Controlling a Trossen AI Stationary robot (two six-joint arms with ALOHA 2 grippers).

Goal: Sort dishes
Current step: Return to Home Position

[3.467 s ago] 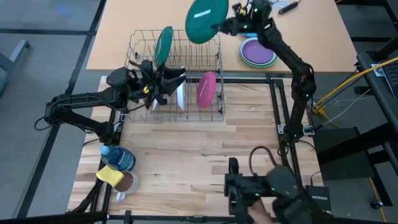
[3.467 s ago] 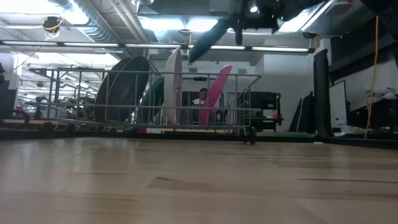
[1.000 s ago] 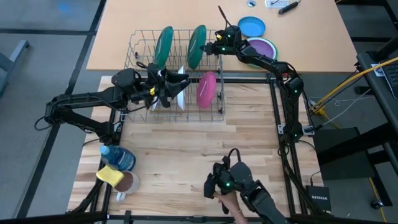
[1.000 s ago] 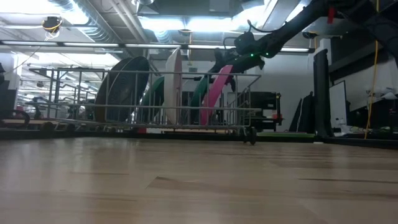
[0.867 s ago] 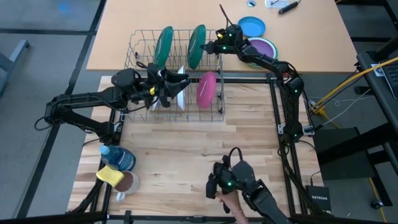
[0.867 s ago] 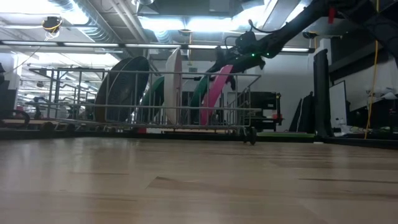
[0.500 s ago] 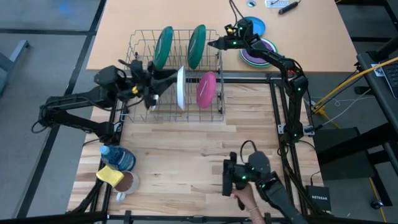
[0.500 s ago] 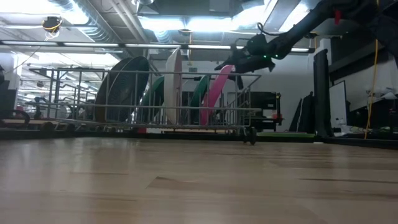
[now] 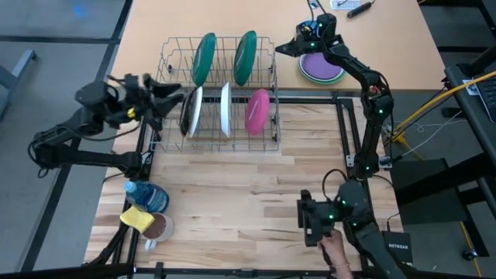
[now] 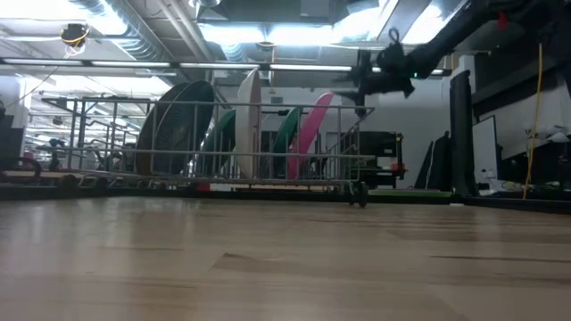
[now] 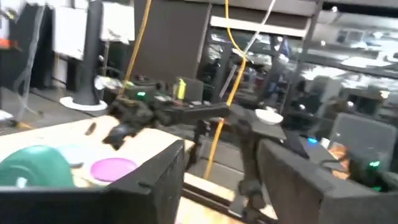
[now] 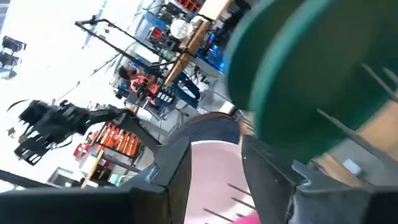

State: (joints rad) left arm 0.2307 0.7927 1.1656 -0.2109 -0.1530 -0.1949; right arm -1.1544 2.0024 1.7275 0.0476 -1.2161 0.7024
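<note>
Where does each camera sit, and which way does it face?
High: overhead, straight down on rack, left arm, right arm.
Low: table height, level toward the rack; right arm overhead.
Left wrist: faces the right arm and purple dish; own jaws show.
Right wrist: faces a green plate, pink plate; own jaws show.
Shared: high and left wrist both show the purple dish.

At the bench's (image 9: 232, 186) far edge, left of centre: a rack (image 9: 263, 70). In its far row, two plates (image 9: 204, 58) on edge, side by side; in its near row, four more. Right of the rack, past the far edge: a dish (image 9: 322, 70). At the near left corner: bottle (image 9: 147, 195), sponge (image 9: 136, 218), cup (image 9: 159, 227).
</note>
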